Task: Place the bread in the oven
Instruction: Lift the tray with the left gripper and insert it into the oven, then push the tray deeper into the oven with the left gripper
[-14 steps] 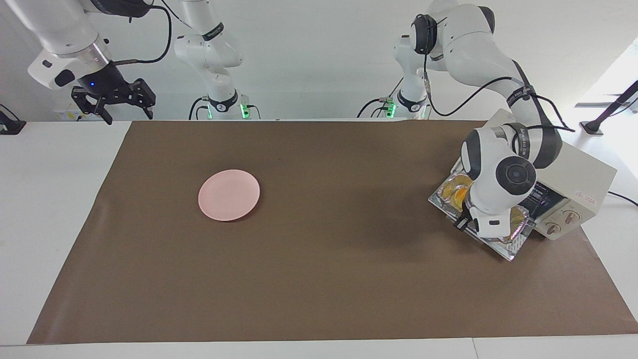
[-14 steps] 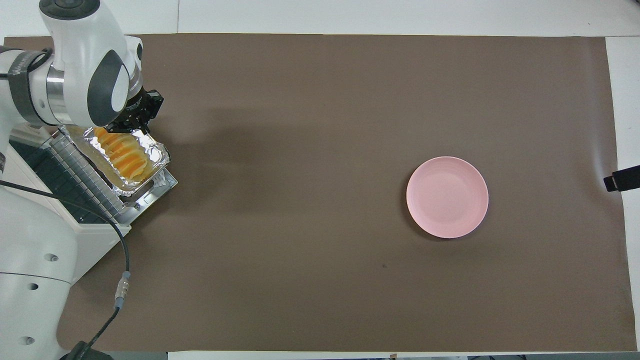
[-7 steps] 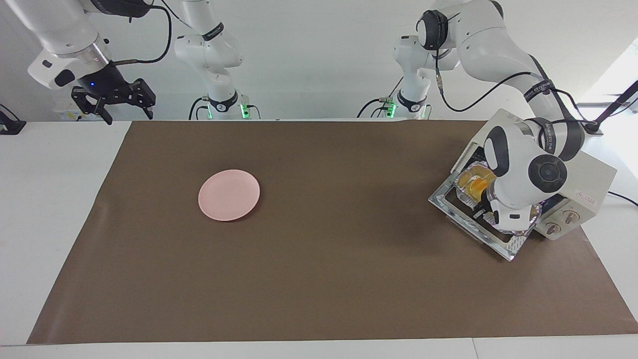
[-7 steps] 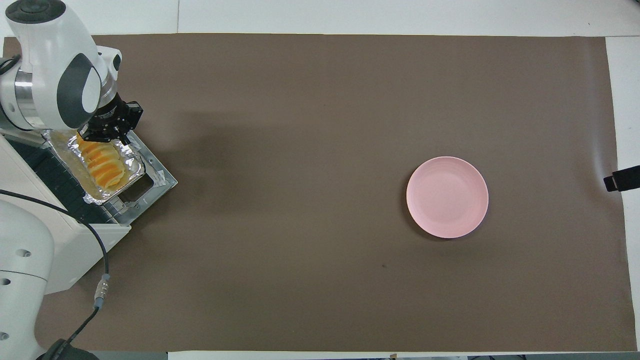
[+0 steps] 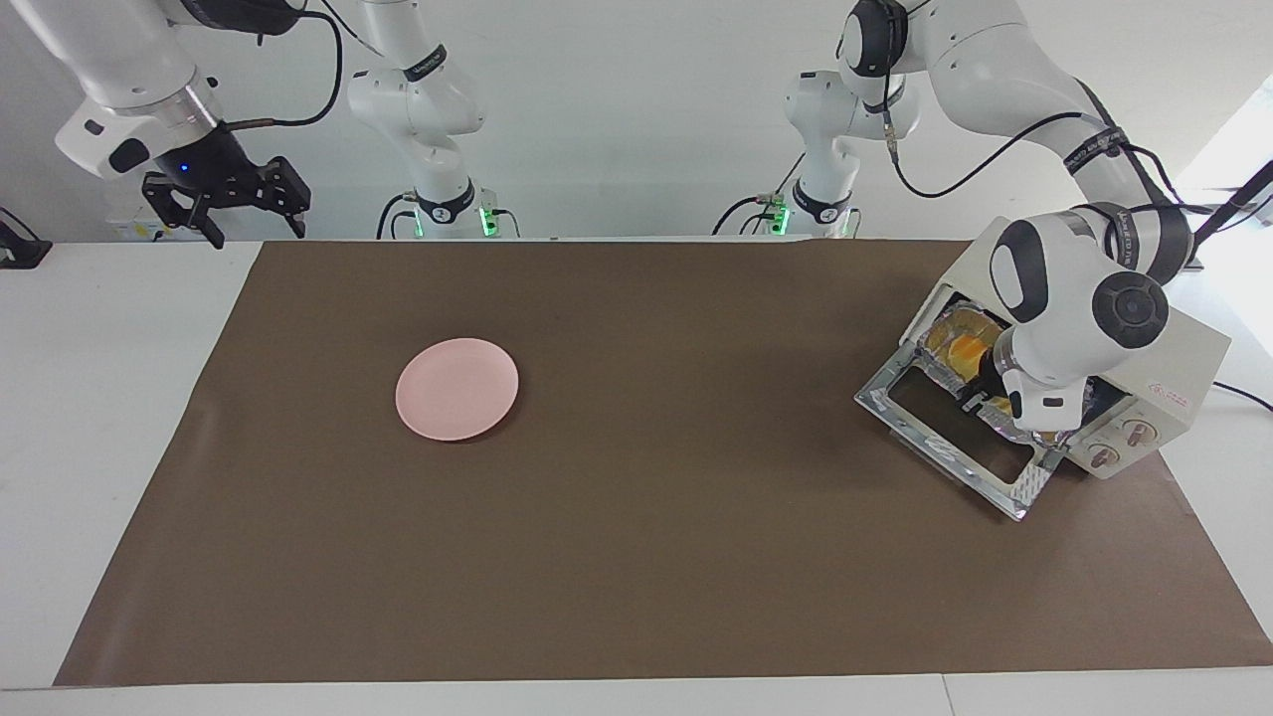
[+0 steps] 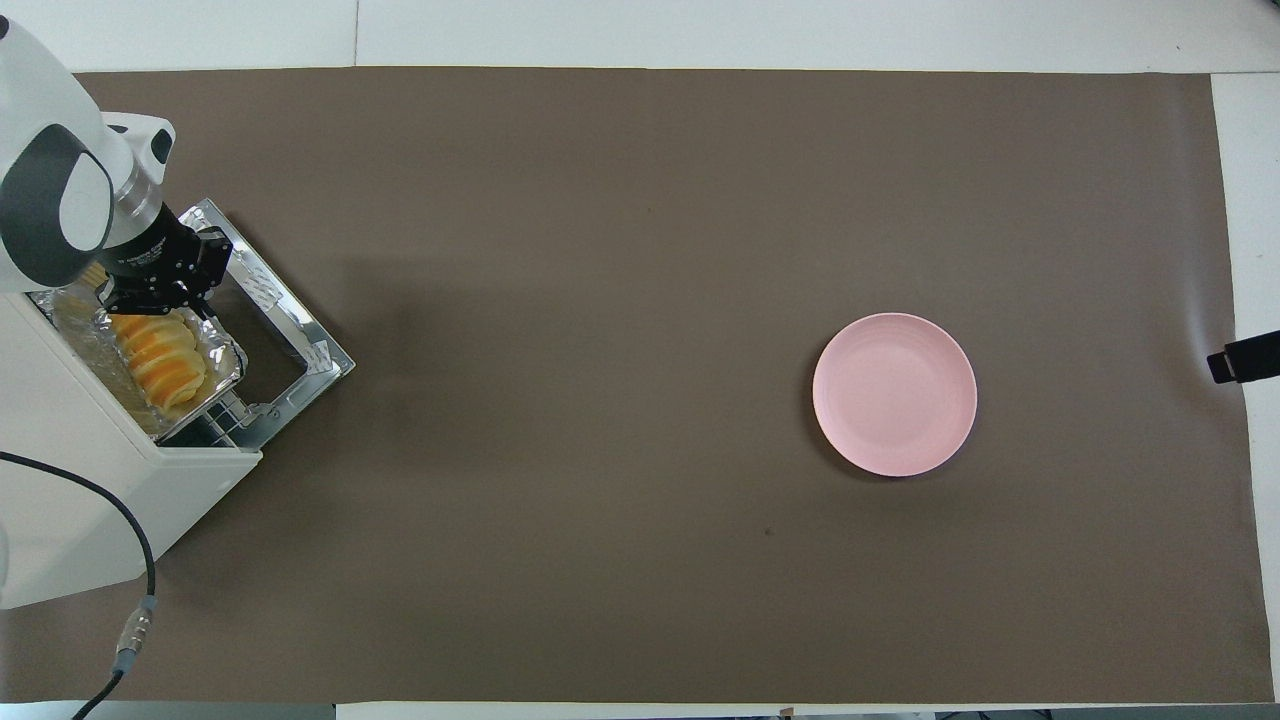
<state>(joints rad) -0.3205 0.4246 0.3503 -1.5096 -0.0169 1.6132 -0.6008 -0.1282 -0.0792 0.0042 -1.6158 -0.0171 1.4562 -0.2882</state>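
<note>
Your bread (image 6: 158, 362) sits in its foil tray (image 6: 215, 352) mostly inside the oven (image 5: 1174, 368) at the frame's left — left tool (image 6: 150, 290) clenched on the tray's rim, right tool (image 5: 231, 204) released, waiting — door (image 5: 960, 438) unclosed.

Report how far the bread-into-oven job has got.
Done: the oven door lies open, and the bread sits in its foil tray, partly inside the opening. In hand: the left claw, shut, is at the tray's edge at the oven mouth. Left: getting the tray fully in, and shutting the door if wanted. The right claw waits open over the table's edge.
</note>
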